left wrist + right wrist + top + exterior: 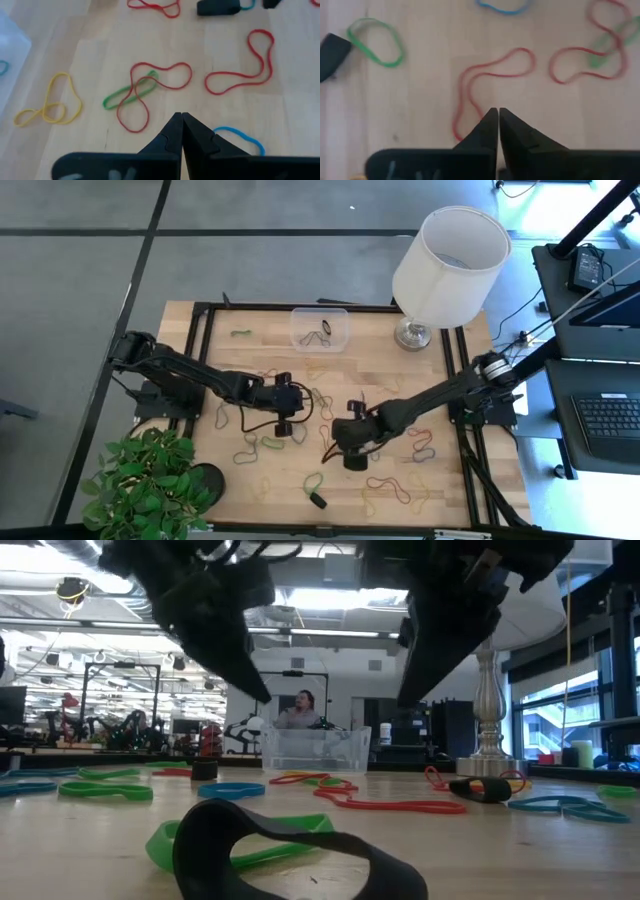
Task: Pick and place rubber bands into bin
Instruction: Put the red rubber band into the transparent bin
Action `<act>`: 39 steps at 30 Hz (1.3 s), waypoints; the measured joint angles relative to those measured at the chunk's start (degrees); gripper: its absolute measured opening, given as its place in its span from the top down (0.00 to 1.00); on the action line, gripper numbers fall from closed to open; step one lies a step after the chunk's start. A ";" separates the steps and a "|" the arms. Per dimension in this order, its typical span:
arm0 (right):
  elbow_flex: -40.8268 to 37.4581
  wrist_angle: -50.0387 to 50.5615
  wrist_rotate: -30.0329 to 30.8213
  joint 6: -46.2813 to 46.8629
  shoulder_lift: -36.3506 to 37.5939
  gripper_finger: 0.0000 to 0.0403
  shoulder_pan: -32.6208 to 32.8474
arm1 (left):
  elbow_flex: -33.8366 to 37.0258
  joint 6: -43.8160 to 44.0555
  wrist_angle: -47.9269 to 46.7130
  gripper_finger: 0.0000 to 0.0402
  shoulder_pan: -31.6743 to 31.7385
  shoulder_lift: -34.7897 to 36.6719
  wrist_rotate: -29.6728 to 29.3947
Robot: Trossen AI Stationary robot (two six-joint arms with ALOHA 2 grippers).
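Many bands: thin floppy rubber loops in red, green, yellow and blue lie scattered flat on the pale wooden table, mostly across the middle and lower part of the high view.
Nearest band: a green loop under a black one, bottom centre of the low view.
Left gripper: centre-left of the high view, fingertips pressed together, holding nothing I can see.
Right gripper: just right of centre, tips almost touching; a red wavy band lies at them — pinched or not, I cannot tell.
Handling: probably near weightless, limp and stretchy; a band would sag and may snap off the tips — best pinched on one strand lying clear of its neighbours.
Bin: small clear plastic rectangular container, upper centre of the high view, with bands inside.
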State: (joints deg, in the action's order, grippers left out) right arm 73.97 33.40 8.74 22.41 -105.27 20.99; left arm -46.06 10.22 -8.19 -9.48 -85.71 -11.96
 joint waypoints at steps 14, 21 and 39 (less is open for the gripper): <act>4.51 2.83 -2.83 2.30 -8.57 0.65 1.82 | 3.69 1.18 3.96 1.00 0.42 -0.02 -1.15; 4.61 1.71 -2.32 2.12 -12.64 0.63 2.23 | 3.69 1.20 3.79 0.99 0.44 -0.02 -1.88; 4.67 2.38 0.58 -3.05 -12.45 0.99 2.21 | 3.71 4.62 3.70 0.99 0.20 -0.02 -1.88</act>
State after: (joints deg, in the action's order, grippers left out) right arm 78.65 35.78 9.32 19.37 -117.71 23.21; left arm -42.35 14.84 -4.49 -9.28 -85.73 -13.85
